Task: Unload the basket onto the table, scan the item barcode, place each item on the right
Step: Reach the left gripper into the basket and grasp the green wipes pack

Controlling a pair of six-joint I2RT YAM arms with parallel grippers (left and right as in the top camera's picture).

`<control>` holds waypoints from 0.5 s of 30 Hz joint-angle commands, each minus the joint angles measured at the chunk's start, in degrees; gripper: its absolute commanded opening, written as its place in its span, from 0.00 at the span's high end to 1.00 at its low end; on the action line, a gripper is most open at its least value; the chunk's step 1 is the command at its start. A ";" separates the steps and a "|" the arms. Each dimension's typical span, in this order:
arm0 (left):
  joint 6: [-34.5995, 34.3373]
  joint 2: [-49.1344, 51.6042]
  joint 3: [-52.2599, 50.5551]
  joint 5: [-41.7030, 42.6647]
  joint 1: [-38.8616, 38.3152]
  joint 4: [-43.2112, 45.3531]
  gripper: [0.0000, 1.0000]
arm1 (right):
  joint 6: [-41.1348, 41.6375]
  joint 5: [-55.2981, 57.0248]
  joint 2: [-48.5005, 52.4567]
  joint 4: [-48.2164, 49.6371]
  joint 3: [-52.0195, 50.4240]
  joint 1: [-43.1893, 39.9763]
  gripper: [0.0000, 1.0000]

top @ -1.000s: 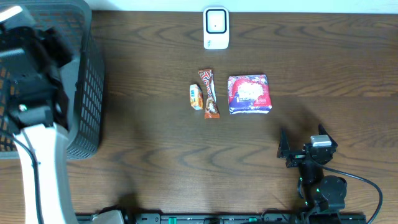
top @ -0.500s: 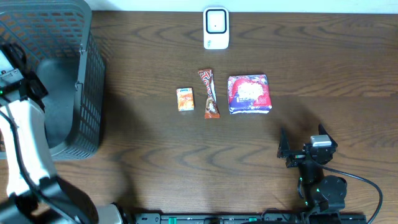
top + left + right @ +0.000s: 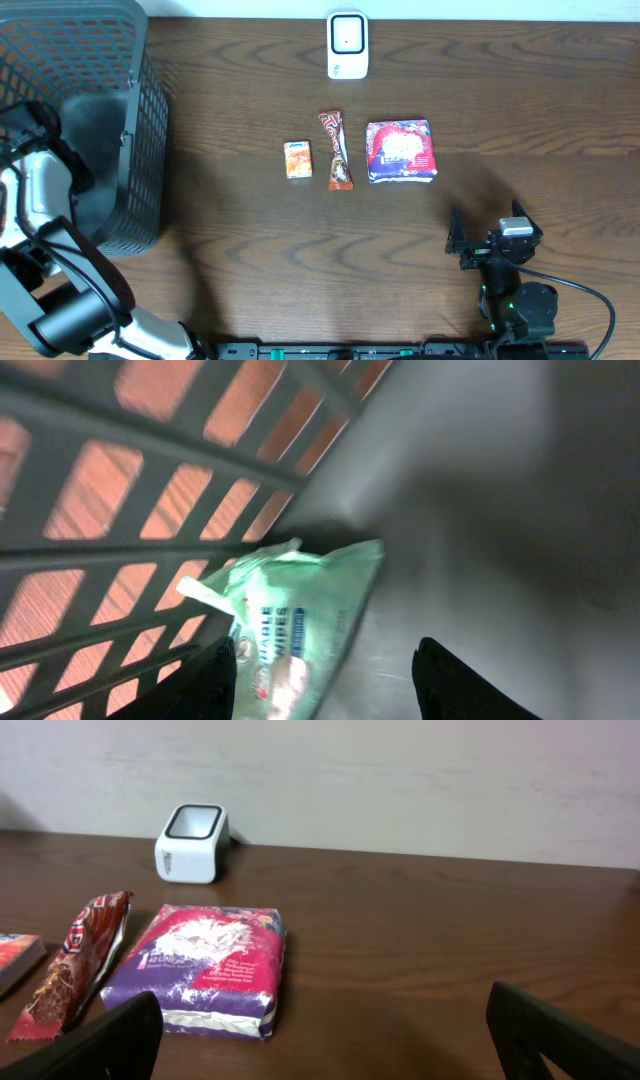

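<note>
Grey basket (image 3: pixel 500 510) floor: your left pincer (image 3: pixel 322 660), parted and empty, faces the wipes pack (image 3: pixel 290 610) lying diagonally against the basket wall.

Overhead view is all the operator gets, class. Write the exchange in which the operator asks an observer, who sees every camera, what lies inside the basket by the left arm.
Operator: What lies in the basket?
Observer: A pale green wipes packet lies on the floor, against the mesh wall.
Operator: Is the left pincer gripping it?
Observer: No. Its fingers stand apart, with the packet lying loose beyond them.
</note>
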 commanded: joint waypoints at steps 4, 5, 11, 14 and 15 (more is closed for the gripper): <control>0.44 3.91 -0.28 0.39 3.63 -0.48 0.43 | -0.46 0.09 -0.37 -0.07 -0.22 -0.39 0.01; 0.44 4.46 -0.31 0.37 3.85 -0.55 0.43 | -0.46 0.09 -0.37 -0.07 -0.22 -0.39 0.01; 0.52 7.91 -0.33 1.97 4.07 -0.98 0.50 | -0.46 0.09 -0.37 -0.07 -0.22 -0.39 0.01; 0.52 9.25 -0.33 3.04 4.07 -1.40 0.78 | -0.46 0.09 -0.37 -0.07 -0.22 -0.39 0.01; 0.50 9.27 -0.33 3.02 4.07 -1.40 0.91 | -0.46 0.09 -0.37 -0.07 -0.22 -0.39 0.01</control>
